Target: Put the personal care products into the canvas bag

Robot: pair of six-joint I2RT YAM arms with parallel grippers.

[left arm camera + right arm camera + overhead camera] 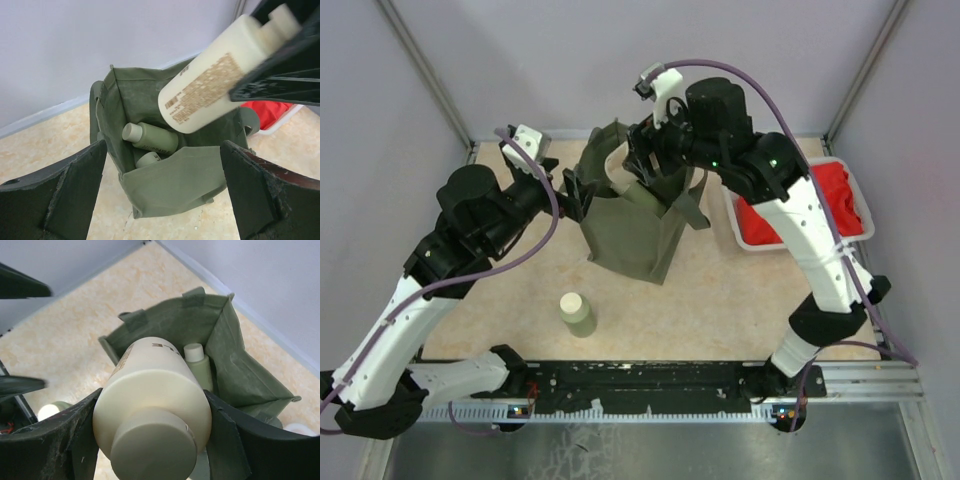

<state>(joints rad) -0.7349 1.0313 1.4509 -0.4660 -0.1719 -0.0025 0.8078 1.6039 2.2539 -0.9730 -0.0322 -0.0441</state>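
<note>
On the bench point(740, 290), the canvas bag point(635, 235) stands open with 2 bottles point(150, 137) inside; the left gripper point(576, 196) is spread beside its rim; the right gripper point(152, 405) clamps a cream bottle point(200, 90) above the mouth; lower it well inside before releasing; 1 green bottle point(578, 313) stands outside.

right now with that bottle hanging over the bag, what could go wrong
1. The right gripper holds the cream bottle tilted above the canvas bag. If it is released off-centre, it could catch the soft rim and fall outside.
2. It may land on the two bottles lying inside.
3. The last bottle stands on the table near the left arm, which could knock it over.
</note>
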